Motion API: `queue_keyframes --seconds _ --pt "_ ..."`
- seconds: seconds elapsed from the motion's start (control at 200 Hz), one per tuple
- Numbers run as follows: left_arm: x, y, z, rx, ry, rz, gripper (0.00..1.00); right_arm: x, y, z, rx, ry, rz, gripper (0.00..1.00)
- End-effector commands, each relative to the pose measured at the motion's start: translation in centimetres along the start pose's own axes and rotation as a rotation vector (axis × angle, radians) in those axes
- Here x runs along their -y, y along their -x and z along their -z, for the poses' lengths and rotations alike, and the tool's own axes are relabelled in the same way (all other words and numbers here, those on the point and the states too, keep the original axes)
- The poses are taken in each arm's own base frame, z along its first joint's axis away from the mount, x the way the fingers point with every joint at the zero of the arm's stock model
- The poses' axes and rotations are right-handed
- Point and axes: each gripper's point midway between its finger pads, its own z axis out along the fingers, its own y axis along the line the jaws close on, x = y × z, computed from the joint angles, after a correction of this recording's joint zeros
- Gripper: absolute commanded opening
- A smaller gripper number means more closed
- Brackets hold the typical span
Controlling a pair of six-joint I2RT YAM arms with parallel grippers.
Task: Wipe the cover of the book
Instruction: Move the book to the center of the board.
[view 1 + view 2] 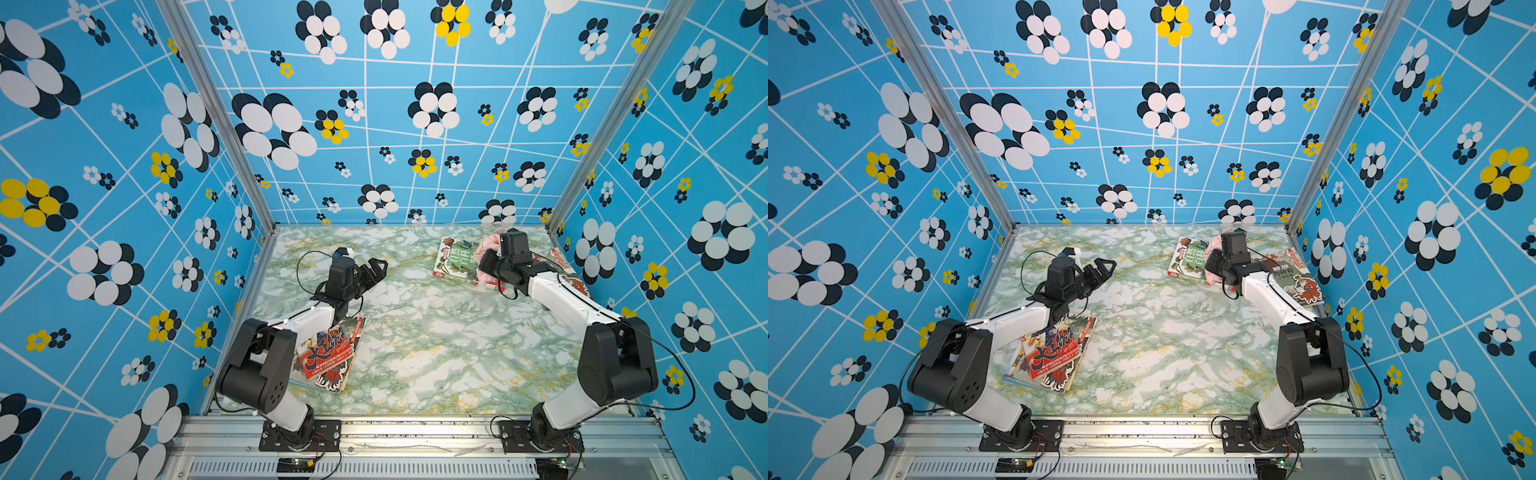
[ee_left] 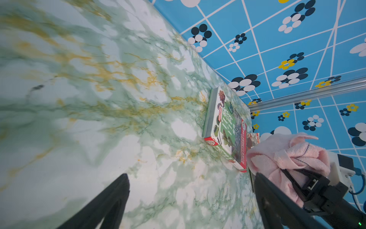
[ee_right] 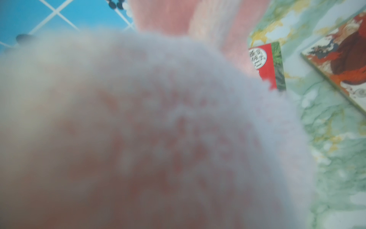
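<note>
We see the right claw (image 1: pixel 487 262) clenched on the pink cloth (image 1: pixel 491 241), which is held above the green book (image 1: pixel 454 259) at far right; the left claw (image 1: pixel 377 269) hangs released, empty.

Red comic book (image 1: pixel 328 355), illustrated book (image 1: pixel 1298 282) near wall, green marbled tabletop (image 1: pixel 436 340)
</note>
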Motion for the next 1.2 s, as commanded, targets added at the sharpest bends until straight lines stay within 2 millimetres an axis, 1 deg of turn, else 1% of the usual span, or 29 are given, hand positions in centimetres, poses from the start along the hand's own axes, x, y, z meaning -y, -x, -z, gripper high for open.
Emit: queue_keyframes --seconds 0.0,0.02,0.03,0.065,0.135,0.165,0.17,0.185,0.26,0.31,0.335,0.35,0.36,0.38,0.45,0.555,0.655,0.745,0.8,0.905,1.025,1.115,1.195 --pt "5.1 -0.1 -3.5 -0.013 -0.199 0.004 0.99 1.5 6.8 -1.9 0.157 -0.049 -0.039 0.0" --pt "5.2 -0.6 -4.2 -0.026 -0.208 0.011 0.99 2.0 7.3 -2.5 0.16 -0.064 -0.038 0.0" --pt "5.8 -0.6 -4.3 -0.027 -0.221 0.011 0.99 2.1 7.6 -2.8 0.165 -0.068 -0.036 0.0" --pt "5.8 -1.7 -5.6 -0.059 -0.226 0.018 0.99 2.4 8.3 -3.8 0.169 -0.081 -0.029 0.0" --pt "6.2 -3.3 -7.1 -0.105 -0.219 0.03 0.99 2.9 9.2 -5.8 0.16 -0.103 -0.022 0.0" --pt "6.4 -4.0 -7.6 -0.128 -0.218 0.031 0.99 3.3 9.3 -6.5 0.147 -0.112 -0.022 0.0" --pt "6.5 -4.0 -7.7 -0.13 -0.218 0.031 0.99 3.1 9.8 -6.5 0.155 -0.109 -0.022 0.0" --pt "6.5 -4.4 -7.9 -0.141 -0.215 0.031 0.99 2.9 10.5 -6.6 0.161 -0.104 -0.023 0.0" --pt "6.7 -6.2 -8.8 -0.2 -0.197 0.035 0.99 3.5 11.8 -7.9 0.144 -0.116 -0.021 0.0" --pt "6.7 -7.3 -9.3 -0.226 -0.19 0.037 0.99 3.6 12.3 -8.9 0.12 -0.119 -0.01 0.0" --pt "6.7 -7.7 -9.5 -0.236 -0.183 0.04 0.99 3.6 12.6 -9.3 0.109 -0.12 -0.004 0.0" --pt "6.6 -8.0 -9.6 -0.242 -0.179 0.041 0.99 3.5 13.0 -9.1 0.109 -0.117 -0.002 0.0" --pt "6.7 -8.2 -9.7 -0.247 -0.18 0.041 0.99 3.9 12.4 -10.0 0.087 -0.126 0.001 0.0" --pt "6.7 -8.6 -9.9 -0.257 -0.178 0.043 0.99 4.0 12.2 -10.6 0.067 -0.126 0.004 0.0" --pt "6.6 -10.0 -10.6 -0.286 -0.162 0.052 0.99 4.2 12.3 -11.8 0.024 -0.117 0.003 0.0" --pt "5.9 -12.1 -12.0 -0.358 -0.105 0.07 0.99 5.4 11.4 -13.6 -0.063 -0.118 -0.028 0.0" --pt "5.8 -13.2 -13.2 -0.395 -0.104 0.091 0.99 6.7 10.0 -15.4 -0.124 -0.131 -0.054 0.0" --pt "5.7 -13.7 -14.0 -0.423 -0.094 0.074 0.99 7.1 8.8 -16.7 -0.162 -0.129 -0.046 0.0" --pt "5.7 -13.8 -14.4 -0.429 -0.087 0.064 0.99 7.3 8.6 -17.1 -0.175 -0.136 -0.03 0.0" --pt "5.9 -14.0 -15.0 -0.442 -0.093 0.059 0.99 8.3 8.2 -17.7 -0.196 -0.156 -0.021 0.0" --pt "5.7 -14.7 -15.7 -0.462 -0.083 0.053 0.99 10.2 7.6 -18.6 -0.213 -0.183 -0.039 0.0" --pt "5.4 -15.3 -16.1 -0.49 -0.074 0.055 0.99 11.4 6.4 -19.1 -0.257 -0.191 -0.056 0.0" --pt "4.8 -15.7 -16.2 -0.502 -0.06 0.058 0.99 11.9 5.3 -19.5 -0.31 -0.169 -0.078 0.0"
